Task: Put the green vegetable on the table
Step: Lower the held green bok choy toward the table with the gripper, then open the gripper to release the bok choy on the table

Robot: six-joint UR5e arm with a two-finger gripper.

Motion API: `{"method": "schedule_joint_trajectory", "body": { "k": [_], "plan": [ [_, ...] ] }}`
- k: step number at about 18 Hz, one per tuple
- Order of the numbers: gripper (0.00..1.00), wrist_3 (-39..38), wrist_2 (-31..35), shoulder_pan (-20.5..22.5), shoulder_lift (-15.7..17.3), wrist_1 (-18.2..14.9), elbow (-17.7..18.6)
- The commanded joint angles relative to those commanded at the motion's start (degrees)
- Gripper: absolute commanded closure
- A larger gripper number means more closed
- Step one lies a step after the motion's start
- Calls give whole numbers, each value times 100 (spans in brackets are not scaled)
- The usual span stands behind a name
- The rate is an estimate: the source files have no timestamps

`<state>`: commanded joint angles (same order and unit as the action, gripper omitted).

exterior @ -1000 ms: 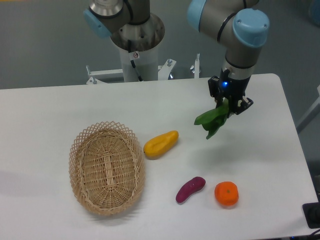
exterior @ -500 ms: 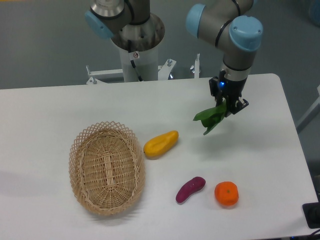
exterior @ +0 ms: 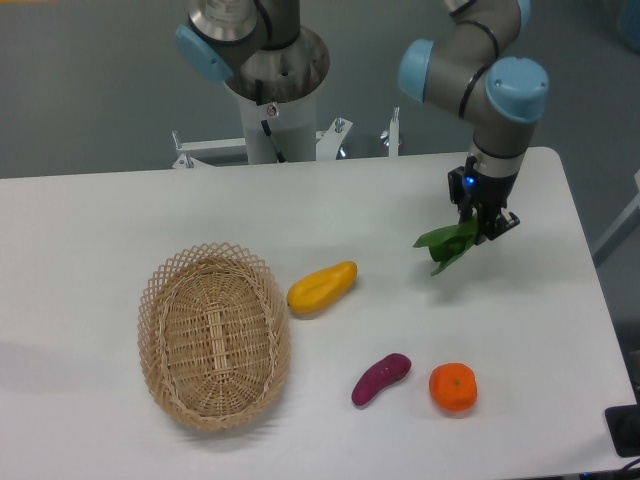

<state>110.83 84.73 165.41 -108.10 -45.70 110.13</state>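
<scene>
The green vegetable (exterior: pixel 446 245), a small leafy toy with dark green leaves, hangs from my gripper (exterior: pixel 482 226) over the right part of the white table (exterior: pixel 120 215). The gripper is shut on the vegetable's stalk end, which the fingers hide. The leaves point down and to the left. I cannot tell whether the leaf tips touch the table or hang just above it.
An oval wicker basket (exterior: pixel 213 334) stands at the front left. A yellow fruit (exterior: pixel 321 287) lies beside it. A purple eggplant-like piece (exterior: pixel 380 378) and an orange (exterior: pixel 453 387) lie near the front. The robot's base (exterior: pixel 273 90) stands behind the table's far edge.
My gripper has moved to the right with the green vegetable in it. The other objects have not moved.
</scene>
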Motion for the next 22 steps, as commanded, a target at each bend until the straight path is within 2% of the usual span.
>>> {"method": "schedule_joint_trajectory", "body": {
  "k": [5, 6, 8, 9, 10, 14, 19, 20, 22],
  "plan": [
    [50, -62, -9, 0, -44, 0, 9],
    [42, -62, -9, 0, -44, 0, 9],
    [13, -62, -9, 0, -44, 9, 9],
    [4, -70, -9, 0, -44, 9, 9],
    [0, -97, -17, -9, -35, 0, 0],
    [0, -377, -44, -17, 0, -9, -131],
    [0, -843, 0, -333, 123, -140, -825],
    [0, -940, -26, -369, 149, -228, -948],
    [0, -1072, -26, -387, 246, -630, -1211]
  ]
}}
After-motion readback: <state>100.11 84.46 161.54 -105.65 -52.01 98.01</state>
